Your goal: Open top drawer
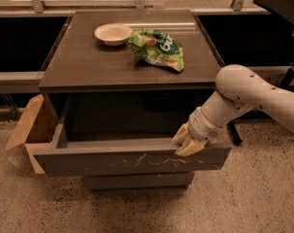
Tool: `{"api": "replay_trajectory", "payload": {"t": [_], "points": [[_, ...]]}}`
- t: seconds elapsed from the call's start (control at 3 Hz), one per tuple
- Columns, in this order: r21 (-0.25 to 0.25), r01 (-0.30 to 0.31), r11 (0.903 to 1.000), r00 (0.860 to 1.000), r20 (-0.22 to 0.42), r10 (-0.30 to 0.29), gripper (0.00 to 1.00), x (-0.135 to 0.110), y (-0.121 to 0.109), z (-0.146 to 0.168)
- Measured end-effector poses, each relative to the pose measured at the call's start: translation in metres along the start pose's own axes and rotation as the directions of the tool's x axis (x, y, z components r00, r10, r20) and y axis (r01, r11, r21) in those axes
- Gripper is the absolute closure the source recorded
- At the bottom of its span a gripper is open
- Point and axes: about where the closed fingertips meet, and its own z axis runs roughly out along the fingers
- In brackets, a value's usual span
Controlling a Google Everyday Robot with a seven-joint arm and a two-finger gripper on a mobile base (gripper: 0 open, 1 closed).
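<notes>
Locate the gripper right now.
Camera view, right of centre: the gripper is at the upper edge of the pulled-out top drawer, near the front's right end.

Dk grey-brown top drawer (132, 160) w/ pale squiggles; cream end effector (186, 142) at its top edge; green bag (158, 47), white bowl (113, 33).

The only lettering stands on the green snack bag (156, 47), which lies on the cabinet top (88, 62) above the top drawer (132, 161): large white letters, perhaps "bu", not clearly legible. The gripper (187, 142) sits at that drawer's upper front edge, toward its right end.
</notes>
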Motion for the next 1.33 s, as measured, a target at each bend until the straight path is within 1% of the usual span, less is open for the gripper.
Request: {"api": "replay_trajectory", "payload": {"t": [0.33, 1.33], "points": [[0.0, 0.0, 1.0, 1.0, 0.0, 0.0, 0.9, -0.0003, -0.0004, -0.0006], [0.0, 0.0, 1.0, 1.0, 0.0, 0.0, 0.21, -0.0003, -0.0003, -0.0006]]}}
